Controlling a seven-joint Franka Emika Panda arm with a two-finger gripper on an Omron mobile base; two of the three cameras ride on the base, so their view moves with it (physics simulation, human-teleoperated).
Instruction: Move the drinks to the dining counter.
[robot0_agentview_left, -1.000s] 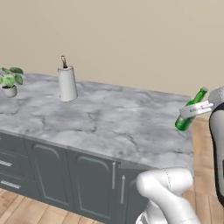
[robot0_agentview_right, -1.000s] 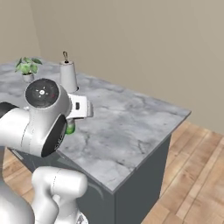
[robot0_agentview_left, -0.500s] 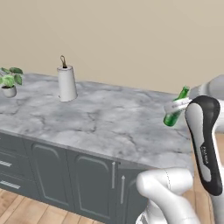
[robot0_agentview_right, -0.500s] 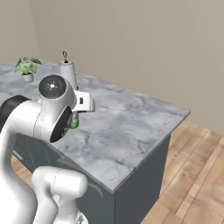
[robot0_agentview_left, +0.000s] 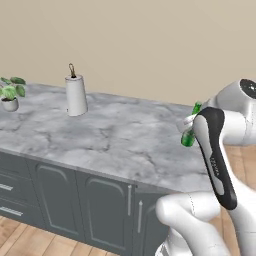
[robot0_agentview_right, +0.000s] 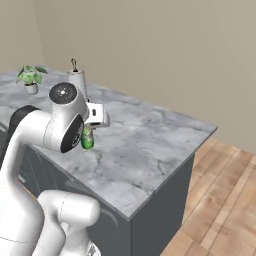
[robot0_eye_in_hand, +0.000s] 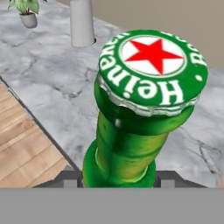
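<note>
We are seeing the gripper closed on the green bottle; in the hand view its two dark fingertips are sitting either side of the bottle, pressed against the glass, with no gap showing between pad and bottle; the cap — green, with a red star and white lettering — is pointing straight at the camera. In the left base view the green bottle is peeking out from behind the arm, tilted, held in the air over the right end of the dining counter and not resting on it; in the right base view only its lower part is showing beneath the white hand, above the marble.

We are counting one bottle — the only drink we are finding here; one white cylinder with a brown tip standing upright towards the back of the counter; one small potted plant at the counter's far left end, well apart from the cylinder; both are standing well apart from the bottle.
</note>
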